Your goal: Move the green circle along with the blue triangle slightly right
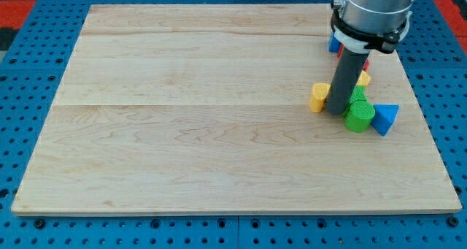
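Your rig has no jaws, only my tip [336, 112] on the wooden surface [182, 132], just left of the green circle. The blue triangle [386, 119] touches its right. Push gently rightward.

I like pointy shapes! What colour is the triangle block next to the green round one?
Blue triangle, clearest in the camera view.

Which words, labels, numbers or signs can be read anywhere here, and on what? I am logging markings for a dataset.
None: no text, number or sign can be read.
The wooden board, the green circle, the blue triangle, the yellow block and the arm's grey housing are all unmarked.
My tip stands just left of the green circle.
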`<act>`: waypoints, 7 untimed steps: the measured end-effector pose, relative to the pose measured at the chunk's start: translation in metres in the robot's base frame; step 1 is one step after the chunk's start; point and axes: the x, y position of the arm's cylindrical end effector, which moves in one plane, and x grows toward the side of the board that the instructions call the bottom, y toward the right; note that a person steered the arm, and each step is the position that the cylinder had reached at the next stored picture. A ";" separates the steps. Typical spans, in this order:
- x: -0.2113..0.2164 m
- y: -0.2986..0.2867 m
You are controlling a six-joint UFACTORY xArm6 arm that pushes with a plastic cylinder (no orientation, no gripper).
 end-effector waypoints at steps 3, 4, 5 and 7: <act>0.010 -0.006; 0.024 -0.010; 0.037 -0.010; 0.043 0.005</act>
